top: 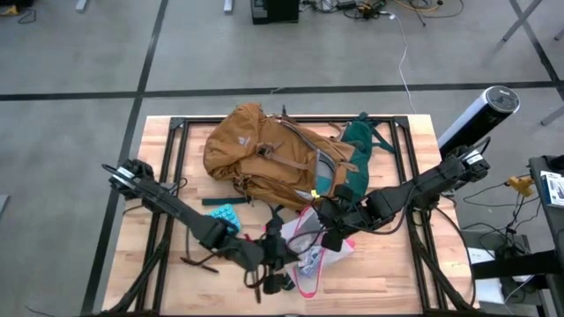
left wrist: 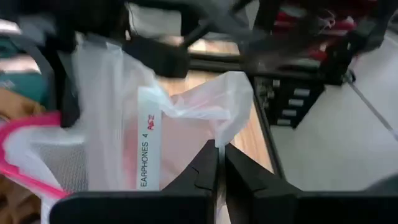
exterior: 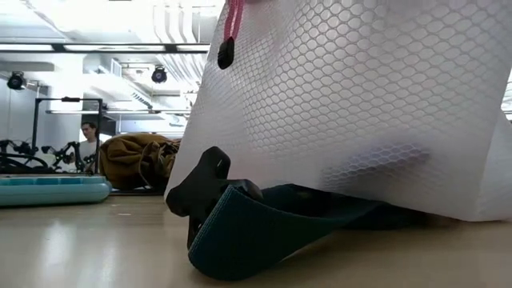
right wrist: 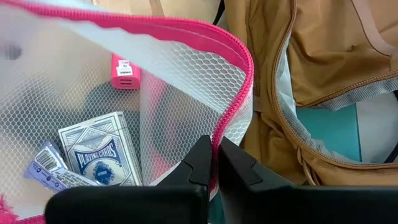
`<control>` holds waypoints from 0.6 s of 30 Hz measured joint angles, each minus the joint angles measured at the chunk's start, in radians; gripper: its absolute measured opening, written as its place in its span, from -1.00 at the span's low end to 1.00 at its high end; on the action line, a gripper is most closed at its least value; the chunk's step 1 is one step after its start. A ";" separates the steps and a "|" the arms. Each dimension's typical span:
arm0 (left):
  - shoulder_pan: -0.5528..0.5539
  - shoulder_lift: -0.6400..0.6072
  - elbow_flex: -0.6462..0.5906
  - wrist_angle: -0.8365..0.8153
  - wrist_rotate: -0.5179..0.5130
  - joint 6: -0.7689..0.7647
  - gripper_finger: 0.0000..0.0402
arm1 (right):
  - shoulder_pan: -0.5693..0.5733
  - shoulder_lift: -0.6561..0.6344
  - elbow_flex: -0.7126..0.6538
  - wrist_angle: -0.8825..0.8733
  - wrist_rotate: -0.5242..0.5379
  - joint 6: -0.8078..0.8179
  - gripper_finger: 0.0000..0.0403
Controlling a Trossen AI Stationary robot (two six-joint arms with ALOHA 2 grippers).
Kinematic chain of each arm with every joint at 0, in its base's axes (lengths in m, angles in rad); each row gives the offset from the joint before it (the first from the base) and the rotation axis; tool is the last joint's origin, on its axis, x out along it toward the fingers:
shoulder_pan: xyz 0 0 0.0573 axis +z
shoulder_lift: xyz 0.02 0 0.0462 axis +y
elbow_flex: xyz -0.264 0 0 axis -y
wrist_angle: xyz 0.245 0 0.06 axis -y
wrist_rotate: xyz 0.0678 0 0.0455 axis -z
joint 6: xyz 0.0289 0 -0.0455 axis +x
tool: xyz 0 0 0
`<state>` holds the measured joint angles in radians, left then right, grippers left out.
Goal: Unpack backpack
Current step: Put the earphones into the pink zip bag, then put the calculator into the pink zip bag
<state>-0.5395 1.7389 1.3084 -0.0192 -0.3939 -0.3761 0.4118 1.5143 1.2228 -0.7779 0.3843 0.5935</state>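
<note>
We have both grippers closed, just in front of the backpack [top: 282, 154]: the right gripper [right wrist: 216, 155] pinches the pouch's pink zip edge, the left gripper [left wrist: 221, 163] a separate clear plastic bag. The backpack's open mouth lies just behind the pouch, nearer our right arm, its long axis running across the table.

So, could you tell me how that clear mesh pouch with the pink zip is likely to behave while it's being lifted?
Probably floppy: the pouch has thin mesh walls, and its pink zip edge curves where the right gripper pinches it. Its contents may slide: a card deck and a small pink item lie loose inside. It seems fairly light, as the things inside are small.
</note>
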 joint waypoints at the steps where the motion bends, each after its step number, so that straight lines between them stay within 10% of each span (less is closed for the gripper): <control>1: 0.008 0.007 -0.001 0.001 0.022 -0.003 -1.00 | 0.000 0.000 0.000 0.000 0.000 0.002 -1.00; 18: 0.032 -0.029 0.000 -0.134 0.035 -0.047 -0.25 | 0.000 0.000 0.000 -0.001 -0.003 0.017 -1.00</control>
<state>-0.5073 1.7095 1.3087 -0.1531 -0.3588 -0.4234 0.4114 1.5139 1.2224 -0.7788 0.3817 0.6102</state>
